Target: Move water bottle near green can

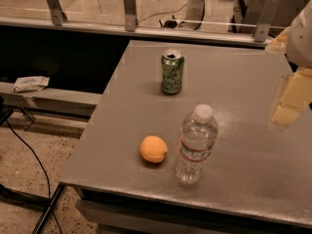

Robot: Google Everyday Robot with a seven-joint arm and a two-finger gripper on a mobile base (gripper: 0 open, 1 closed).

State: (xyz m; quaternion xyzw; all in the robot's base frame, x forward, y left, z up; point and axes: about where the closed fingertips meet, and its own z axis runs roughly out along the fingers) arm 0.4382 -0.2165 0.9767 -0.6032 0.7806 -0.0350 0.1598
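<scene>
The water bottle (196,144) stands upright near the front of the grey table (243,82), clear and ribbed with a white cap and a reddish-white label band. The green can (172,71) stands upright further back, towards the table's far edge, well apart from the bottle. My gripper (290,99) is at the right edge of the view, above the table's right side, to the right of the bottle and apart from it. It holds nothing that I can see.
An orange (154,149) lies on the table just left of the bottle. The table's left and front edges drop to the floor. A railing with metal posts (129,6) runs behind the table. A cable (29,155) lies on the floor at left.
</scene>
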